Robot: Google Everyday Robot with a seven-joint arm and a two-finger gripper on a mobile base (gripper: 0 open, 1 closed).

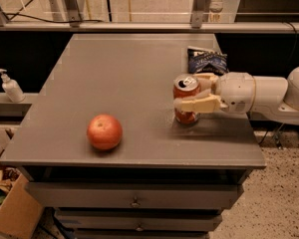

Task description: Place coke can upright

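Observation:
The coke can point(185, 87), red with a silver top, stands upright on the grey table point(114, 73) at the right, its base on the surface. My gripper point(188, 90) reaches in from the right and is shut on the can. One cream finger point(197, 104) crosses the can's front and the other point(205, 77) lies behind it. The white arm point(259, 93) extends off to the right edge.
A round red-orange fruit point(104, 131) sits near the table's front left. A dark blue snack bag point(207, 60) lies just behind the can. A soap dispenser point(11, 86) stands on a ledge at left. Drawers point(134, 200) are below the table front.

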